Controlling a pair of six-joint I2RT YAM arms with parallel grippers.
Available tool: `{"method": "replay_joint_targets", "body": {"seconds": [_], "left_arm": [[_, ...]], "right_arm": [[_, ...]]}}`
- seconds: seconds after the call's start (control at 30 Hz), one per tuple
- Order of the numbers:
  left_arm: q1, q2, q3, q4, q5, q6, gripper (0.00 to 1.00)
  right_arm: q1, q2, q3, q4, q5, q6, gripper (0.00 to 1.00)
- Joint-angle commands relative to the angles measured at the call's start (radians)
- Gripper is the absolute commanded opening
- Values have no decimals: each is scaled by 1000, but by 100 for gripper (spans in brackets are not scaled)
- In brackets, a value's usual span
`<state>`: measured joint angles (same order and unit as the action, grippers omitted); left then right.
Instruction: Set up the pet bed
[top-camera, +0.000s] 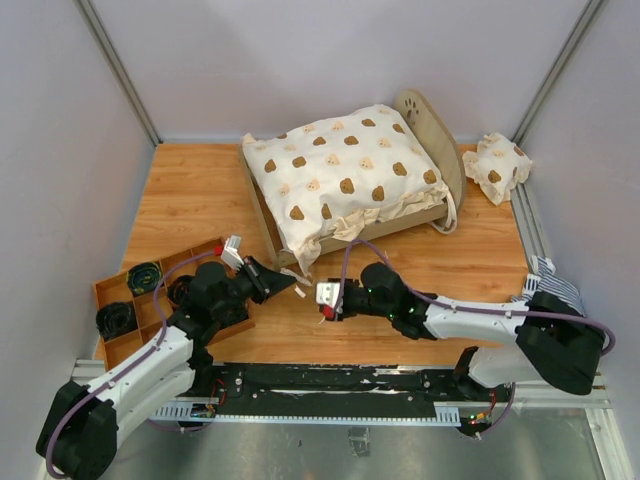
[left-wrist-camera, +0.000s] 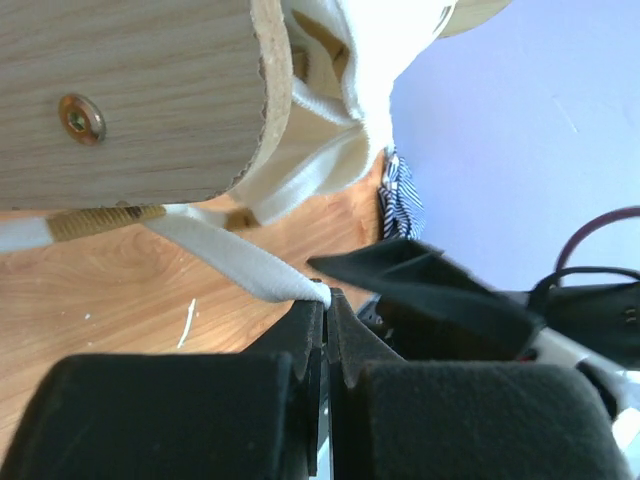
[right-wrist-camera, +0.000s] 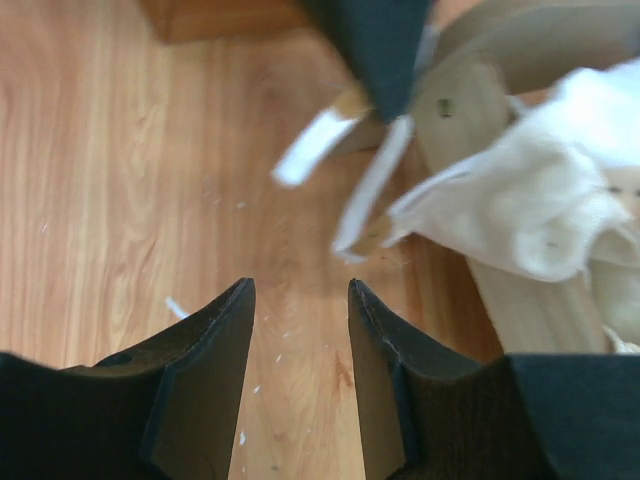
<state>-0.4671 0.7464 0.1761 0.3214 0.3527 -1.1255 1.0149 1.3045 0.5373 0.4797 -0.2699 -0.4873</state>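
Note:
The plywood pet bed (top-camera: 428, 122) stands at the back of the table with the cream bear-print cover (top-camera: 340, 170) over it. The striped mattress (top-camera: 553, 277) lies at the right edge, partly under my right arm. My left gripper (top-camera: 292, 283) is shut on a white tie strap (left-wrist-camera: 240, 265) of the cover, just off the bed's near corner (left-wrist-camera: 130, 100). My right gripper (top-camera: 312, 292) is open and empty, facing the left gripper's tip (right-wrist-camera: 375, 50) and the loose strap ends (right-wrist-camera: 370, 190). Its open fingers (right-wrist-camera: 215, 340) hover over bare wood.
A brown compartment tray (top-camera: 112, 288) with black rolls sits at the left by my left arm. The small bear-print pillow (top-camera: 497, 165) lies at the back right. White walls enclose the table on three sides.

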Motion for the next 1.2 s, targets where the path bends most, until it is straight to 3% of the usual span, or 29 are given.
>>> {"method": "replay_joint_targets", "body": {"seconds": [0.0,0.13,0.33,0.43,0.53,0.83,1.17], "left_arm": [[5,-10,29,65,-4,-60,0],[5,-6,29,78,-20,-89,0],[7,-1,19,106,-26,-179,0],[7,-1,10,127,-19,-222,0],[7,-11,4,127,-19,-258,0],[8,-24,-4,126,-30,-302,0],[8,-24,15,103,-24,-294,0]], "right_arm": [[54,-13,-72,123,-78,-324,44],[154,75,-81,211,68,-482,45],[281,274,-54,472,271,-706,47],[295,428,-41,727,343,-814,50],[297,552,5,856,390,-909,52],[290,774,152,977,443,-1098,56],[256,823,241,925,423,-1127,55]]}}
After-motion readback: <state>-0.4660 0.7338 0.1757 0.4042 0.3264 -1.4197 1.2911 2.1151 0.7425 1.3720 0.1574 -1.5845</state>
